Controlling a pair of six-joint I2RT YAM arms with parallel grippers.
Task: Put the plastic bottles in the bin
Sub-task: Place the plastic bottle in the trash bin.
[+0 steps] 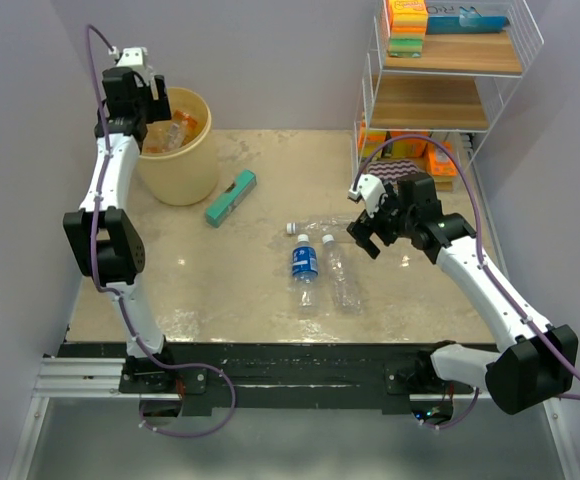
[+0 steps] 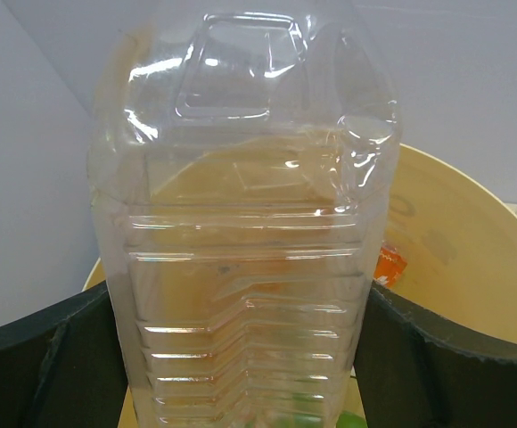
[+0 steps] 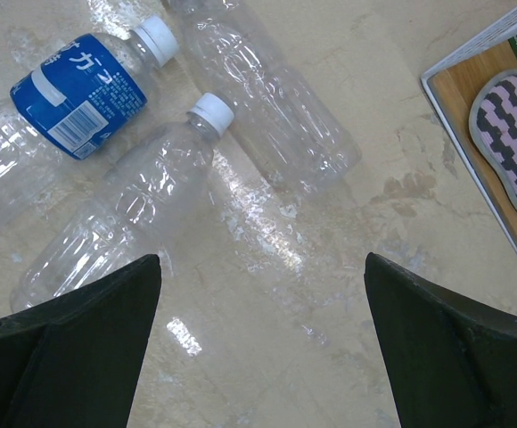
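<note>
Clamping a clear ribbed bottle between its fingers, the left gripper holds it over the pale yellow bin, where an orange-labelled bottle lies inside. The right gripper hangs spread wide above the table, by a blue-labelled bottle, a white-capped clear bottle and another clear bottle, all lying flat.

My worktop, pale and blotchy, carries the bin far left, w/ a flat teal box just right of it. Near centre, 3 bottles lie on their sides: blue-labelled bottle & clear bottle alongside each other, 2nd clear bottle crosswise beyond their caps. White wire rack stands far right.
</note>
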